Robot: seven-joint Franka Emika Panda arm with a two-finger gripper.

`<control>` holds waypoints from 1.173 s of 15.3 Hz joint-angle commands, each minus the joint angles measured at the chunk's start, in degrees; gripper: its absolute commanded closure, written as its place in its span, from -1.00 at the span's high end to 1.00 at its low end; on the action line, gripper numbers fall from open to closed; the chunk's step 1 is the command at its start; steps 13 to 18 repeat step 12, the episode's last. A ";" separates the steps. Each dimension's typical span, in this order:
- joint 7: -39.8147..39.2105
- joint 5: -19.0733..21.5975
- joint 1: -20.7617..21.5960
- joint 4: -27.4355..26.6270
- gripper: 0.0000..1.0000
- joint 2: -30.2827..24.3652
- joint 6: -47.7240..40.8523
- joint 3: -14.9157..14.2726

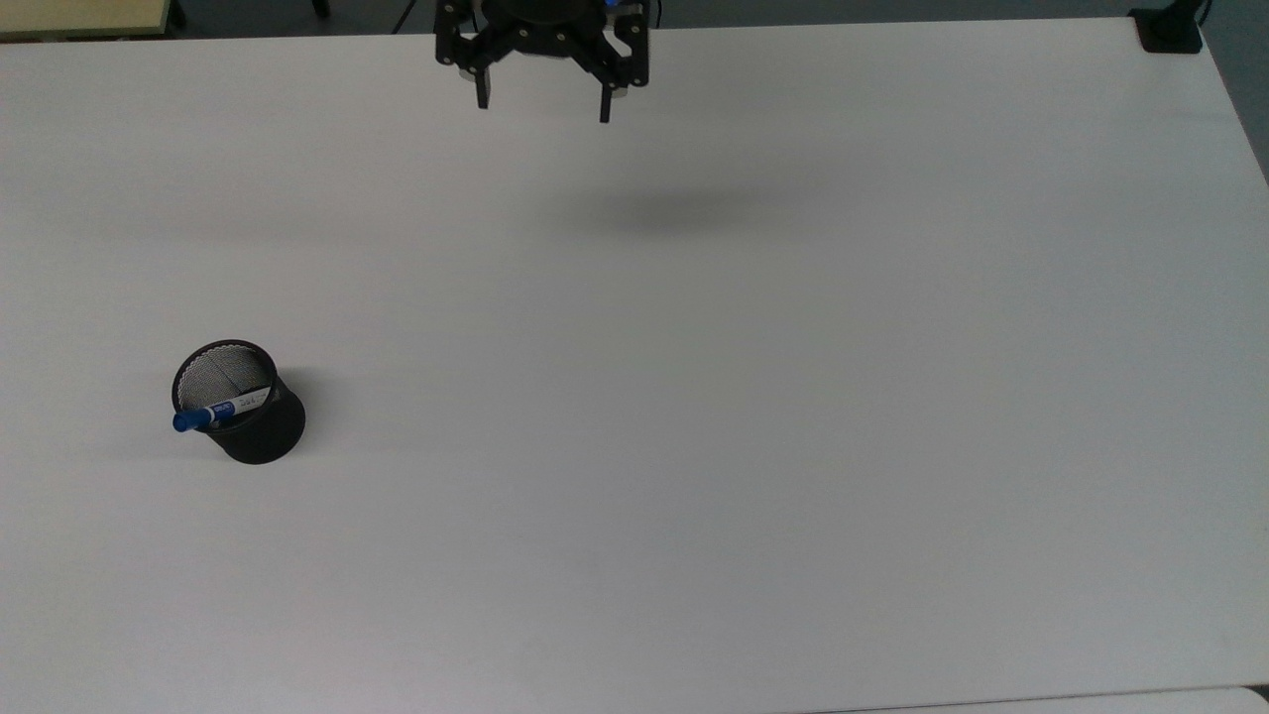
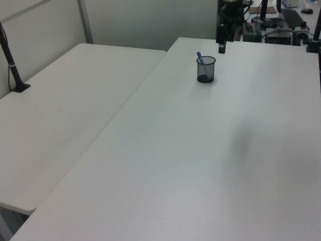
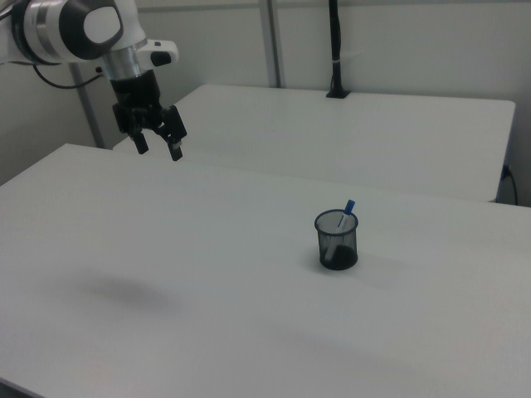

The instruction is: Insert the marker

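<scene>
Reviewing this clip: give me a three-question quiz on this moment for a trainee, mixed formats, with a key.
1. True or false: the marker lies flat on the table.
2. Multiple choice: the hand is A) shut on the marker, B) open and holding nothing, C) pressed on the cup's rim.
3. Short answer: which part of the marker sticks out above the black mesh cup?

Key:
1. False; it stands leaning inside the cup.
2. B; its fingers are spread, high above the table and far from the cup.
3. Its blue end, resting against the rim.
</scene>
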 commanded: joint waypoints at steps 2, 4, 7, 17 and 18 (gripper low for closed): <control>-3.60 2.15 -7.47 -2.12 1.00 -4.19 -1.52 4.57; -5.54 2.76 -9.58 -1.86 1.00 -4.55 -3.01 5.53; -5.64 3.64 -11.17 -1.77 1.00 -4.64 -3.28 6.85; -5.46 3.55 -10.47 -1.69 1.00 -4.55 -3.28 6.77; -5.46 3.55 -10.47 -1.69 1.00 -4.55 -3.28 6.77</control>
